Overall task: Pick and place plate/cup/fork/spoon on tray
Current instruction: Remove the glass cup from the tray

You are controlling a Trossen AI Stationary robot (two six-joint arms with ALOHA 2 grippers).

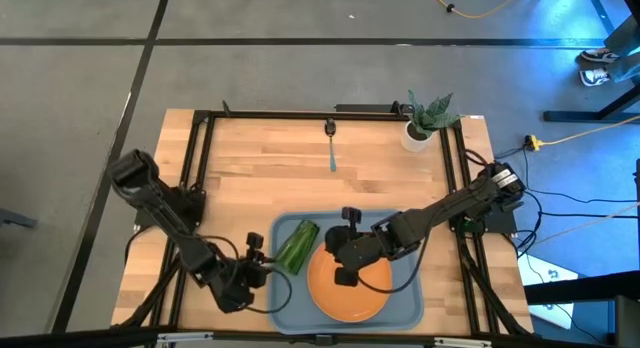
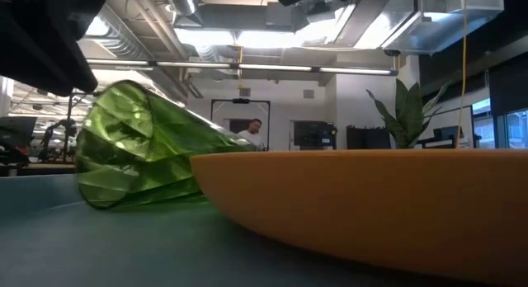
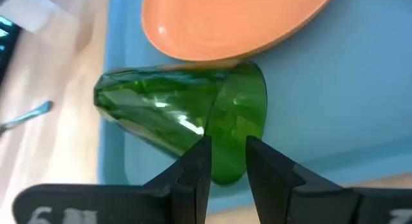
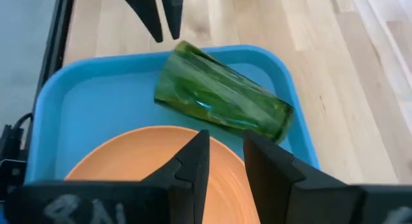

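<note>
- The cup (image 1: pixel 297 244) lies on its side in the tray (image 1: pixel 410 306) — near its left rim, beside the plate (image 1: pixel 350 286).
- Left gripper (image 3: pixel 225 161): fingers slightly parted, empty, at the cup.
- Right gripper (image 4: pixel 222 156): narrowly open, empty, over the plate.

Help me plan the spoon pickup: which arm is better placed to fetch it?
Probably the right. The spoon lies at the table's far edge, right of centre; the right gripper hovers over the plate, while the left gripper sits beside the cup.

Grey floor (image 1: pixel 300 18) with dark seams; yellow cable (image 1: pixel 480 8). Ceiling strip lights (image 2: pixel 247 68), ducts overhead.
</note>
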